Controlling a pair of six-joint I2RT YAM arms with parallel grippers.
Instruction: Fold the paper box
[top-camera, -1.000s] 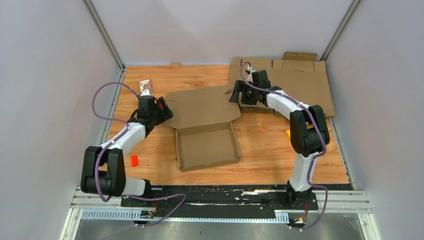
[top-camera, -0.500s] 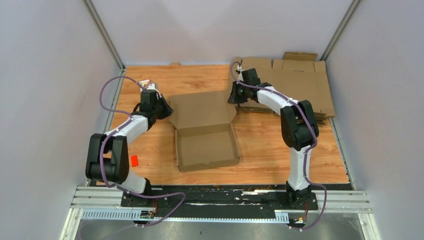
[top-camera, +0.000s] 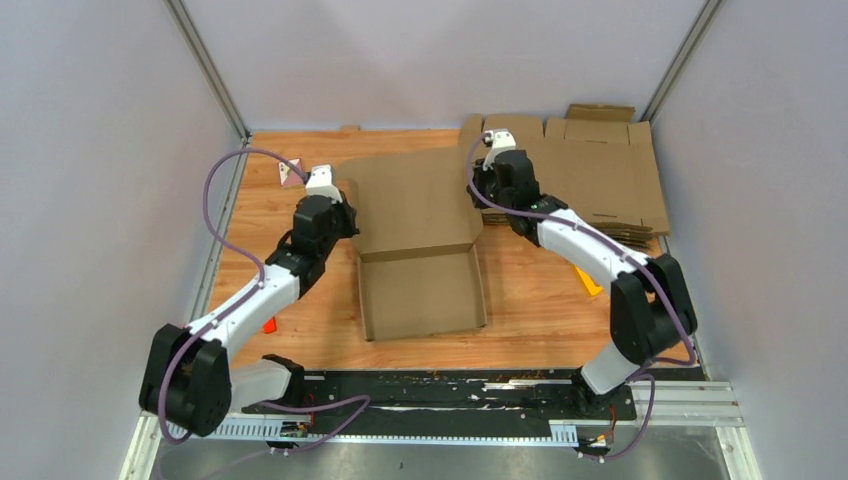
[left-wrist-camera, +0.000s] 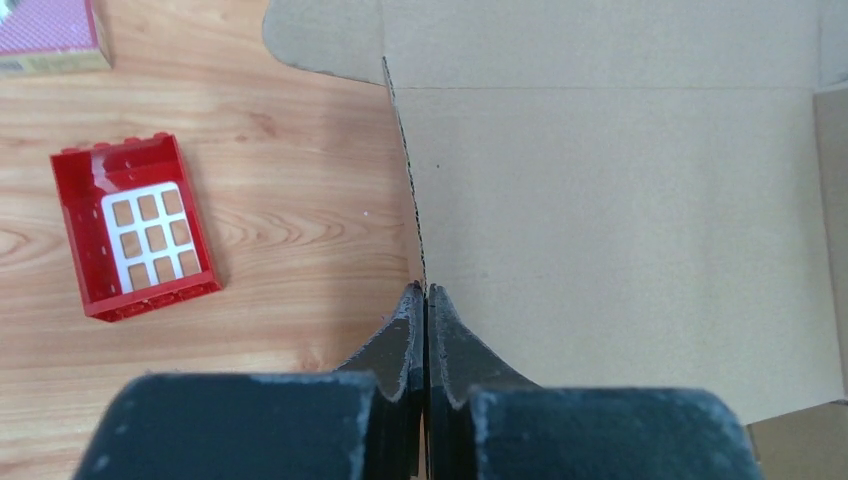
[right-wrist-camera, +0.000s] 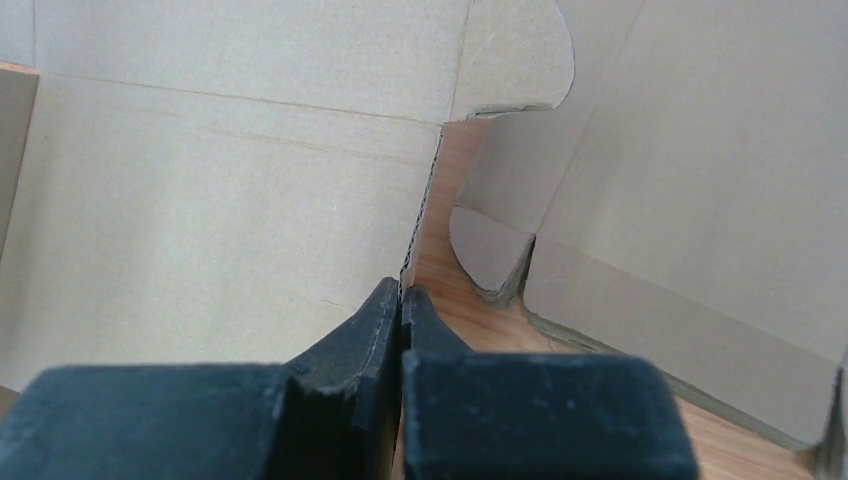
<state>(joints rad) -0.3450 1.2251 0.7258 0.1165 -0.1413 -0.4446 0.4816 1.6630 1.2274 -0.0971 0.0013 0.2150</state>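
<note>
Left claw (left-wrist-camera: 427, 292) is pinched tight on the left edge of the lid of the plain brown cardboard paper box (top-camera: 420, 265); the right claw (right-wrist-camera: 402, 292) clamps the lid's right edge. This box sits mid-way across the wooden bench (top-camera: 540, 300), between the arms. Its tray walls stand folded. Closing the lid and tucking its flaps look left to do.
</note>
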